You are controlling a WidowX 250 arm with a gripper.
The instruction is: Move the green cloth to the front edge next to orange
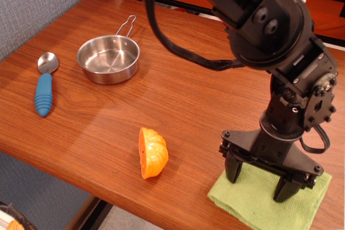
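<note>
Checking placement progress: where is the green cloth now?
The green cloth lies at the table's front edge, lower right, under the open claw, right of the orange.

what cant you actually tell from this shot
- Green cloth: its near-right corner is cut off by the bottom frame edge.
- Gripper: whether its fingertips touch the cloth or are just above it is unclear from this angle.
- Arm: its base is outside the top edge.
- Front edge: hidden beneath the cloth on the right.
</note>
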